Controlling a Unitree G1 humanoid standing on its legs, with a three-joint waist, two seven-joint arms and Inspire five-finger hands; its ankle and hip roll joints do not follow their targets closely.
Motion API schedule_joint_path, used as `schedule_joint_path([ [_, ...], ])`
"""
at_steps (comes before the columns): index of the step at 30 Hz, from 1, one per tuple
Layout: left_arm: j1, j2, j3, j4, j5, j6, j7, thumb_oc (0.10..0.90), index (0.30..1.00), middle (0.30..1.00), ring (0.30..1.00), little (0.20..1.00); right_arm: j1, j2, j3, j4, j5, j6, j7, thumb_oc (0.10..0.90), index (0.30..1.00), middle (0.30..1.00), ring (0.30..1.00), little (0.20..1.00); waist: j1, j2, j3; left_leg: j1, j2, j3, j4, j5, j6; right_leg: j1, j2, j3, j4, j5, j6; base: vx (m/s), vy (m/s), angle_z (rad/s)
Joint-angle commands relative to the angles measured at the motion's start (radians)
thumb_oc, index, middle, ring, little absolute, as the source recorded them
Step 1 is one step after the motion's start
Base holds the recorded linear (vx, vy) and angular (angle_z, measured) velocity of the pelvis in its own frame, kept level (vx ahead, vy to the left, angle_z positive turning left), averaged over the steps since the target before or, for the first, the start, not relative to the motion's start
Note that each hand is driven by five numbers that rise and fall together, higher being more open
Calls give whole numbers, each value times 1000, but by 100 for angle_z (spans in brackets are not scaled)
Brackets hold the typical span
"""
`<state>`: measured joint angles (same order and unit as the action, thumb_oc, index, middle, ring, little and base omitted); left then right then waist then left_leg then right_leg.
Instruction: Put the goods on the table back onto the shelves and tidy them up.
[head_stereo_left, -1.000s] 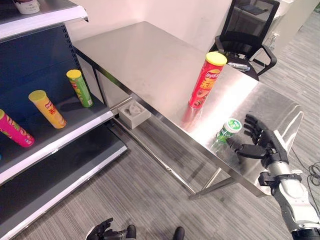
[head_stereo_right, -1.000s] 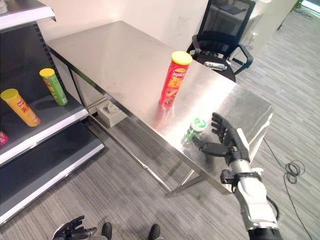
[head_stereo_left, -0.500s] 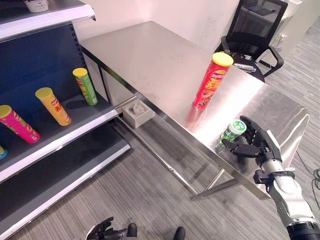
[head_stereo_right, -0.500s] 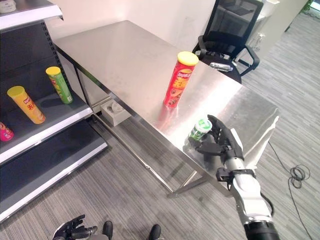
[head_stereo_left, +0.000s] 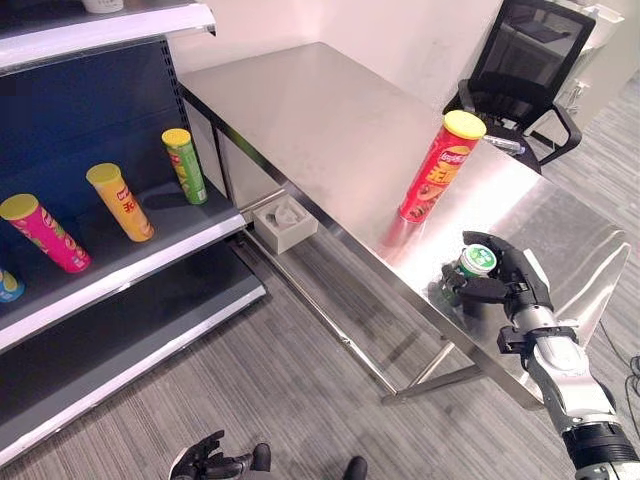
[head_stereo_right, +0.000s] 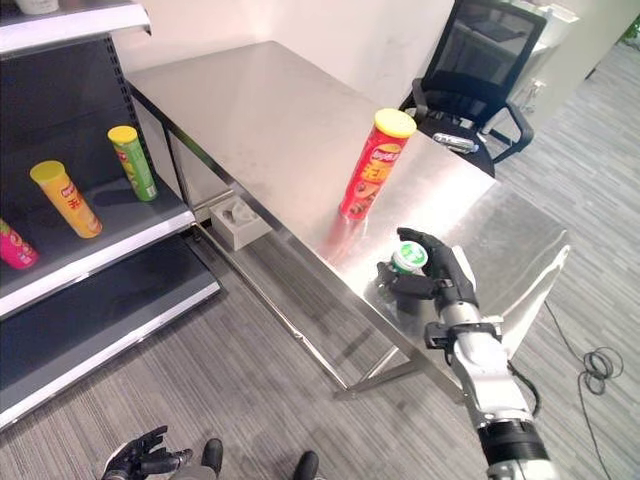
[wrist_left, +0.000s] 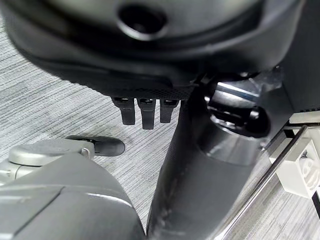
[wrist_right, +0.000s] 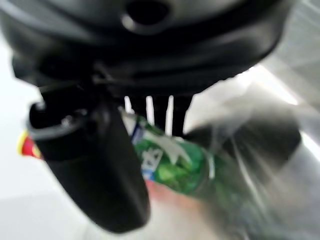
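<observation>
Right hand (head_stereo_left: 505, 285) has fingers (head_stereo_left: 470, 285) and thumb curled round a green can (head_stereo_right: 408, 259), upright near the steel bench (head_stereo_left: 330, 130) front edge, just nearer than the red chip tube (head_stereo_left: 437, 167). Left hand (head_stereo_left: 205, 462) hangs low, fingers loosely curled, holding nothing.

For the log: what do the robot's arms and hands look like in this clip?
The right arm is silver-grey with a dark band near its lower end and a dark cuff at the wrist. The right hand is black and glossy, with slim segmented fingers and a thicker thumb. The left hand, low by the floor, is the same black build.
</observation>
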<state>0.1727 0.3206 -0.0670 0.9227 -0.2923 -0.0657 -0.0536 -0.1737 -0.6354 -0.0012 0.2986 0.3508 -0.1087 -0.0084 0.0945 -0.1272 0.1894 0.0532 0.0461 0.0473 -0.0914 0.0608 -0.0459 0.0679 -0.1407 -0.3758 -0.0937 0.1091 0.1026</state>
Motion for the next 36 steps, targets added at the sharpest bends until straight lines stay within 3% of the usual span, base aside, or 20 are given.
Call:
schedule_joint_path([
  [1, -36, 11, -43, 19, 16, -35, 2, 800, 900, 900, 900, 900, -103, -79, -28, -33, -24, -43, -25, 400, 300, 300, 300, 300, 24, 35, -21, 5, 23, 13, 4, -60, -3, 67, -26, -35, 16, -82, 64, -11, -11, 7],
  [19, -45, 19, -28, 2, 10, -33, 0, 800, 900, 900, 900, 900, -111, -112, -69, -162, 44, -79, -15, 400, 300, 300, 300, 300, 17, 37, -36, 18, 32, 15, 4, -58, -9, 80, -18, -33, 11, -88, 58, -4, -6, 0],
  [20, -52, 18, -36, 9, 3, -38, -5, 800, 900, 900, 900, 900, -217, -147, -94, -317, 191, -155, -1, 400, 300, 300, 300, 300, 35, 40, -56, 22, 43, 6, 4, -52, -22, 93, -5, -42, 8, -103, 47, -103, -146, 7],
  [21, -54, 12, -45, 11, -1, -40, -4, 800, 900, 900, 900, 900, -266, -133, -108, -363, 255, -196, -6, 400, 300, 300, 300, 300, 41, 41, -63, 9, 46, -8, 4, -40, -29, 91, 0, -54, 6, -106, 42, -103, -146, 27],
  [26, -54, 12, -45, 11, -1, -40, -4, 800, 900, 900, 900, 900, -266, -133, -108, -363, 255, -196, -6, 400, 300, 300, 300, 300, 40, 41, -64, 8, 46, -9, 4, -40, -29, 90, 0, -55, 6, -106, 42, -13, -21, 16],
  [27, -53, 11, -54, 16, -2, -39, -4, 800, 900, 900, 900, 900, -327, -122, -117, -395, 276, -224, -29, 400, 300, 300, 300, 300, 59, 42, -70, 5, 53, -19, 4, -35, -39, 95, 9, -62, 6, -116, 37, -136, -194, 2],
  [28, -44, 14, -56, 29, -16, -37, 0, 800, 900, 900, 900, 900, -485, -129, -79, -423, 336, -265, -38, 400, 300, 300, 300, 300, 97, 43, -78, -17, 68, -55, 4, -8, -56, 95, 29, -82, 6, -130, 19, -182, -264, 4],
  [30, -30, 17, -52, 45, -27, -34, 2, 800, 900, 900, 900, 900, -634, -143, -10, -439, 372, -289, -43, 400, 300, 300, 300, 300, 148, 56, -72, -45, 96, -115, 6, 33, -87, 104, 68, -108, 6, -165, -10, -213, -293, 46],
  [33, -32, 16, -56, 55, -20, -35, 7, 800, 900, 900, 900, 900, -697, -146, 32, -436, 357, -287, -50, 400, 300, 300, 300, 300, 163, 70, -63, -64, 94, -147, 11, 55, -102, 110, 72, -137, 6, -174, -17, -99, -85, 75],
  [35, -45, 19, -58, 52, -25, -39, 18, 800, 900, 900, 900, 900, -739, -157, 69, -421, 341, -279, -56, 400, 300, 300, 300, 300, 168, 77, -53, -93, 91, -149, 30, 69, -112, 111, 66, -161, 6, -174, -19, -62, -22, 68],
  [36, -53, 22, -67, 31, -27, -42, 22, 800, 900, 900, 900, 900, -770, -182, 91, -408, 327, -268, -65, 400, 300, 300, 300, 300, 163, 76, -44, -122, 108, -89, 71, 56, -122, 120, 60, -173, 6, -198, -20, -1, -20, 66],
])
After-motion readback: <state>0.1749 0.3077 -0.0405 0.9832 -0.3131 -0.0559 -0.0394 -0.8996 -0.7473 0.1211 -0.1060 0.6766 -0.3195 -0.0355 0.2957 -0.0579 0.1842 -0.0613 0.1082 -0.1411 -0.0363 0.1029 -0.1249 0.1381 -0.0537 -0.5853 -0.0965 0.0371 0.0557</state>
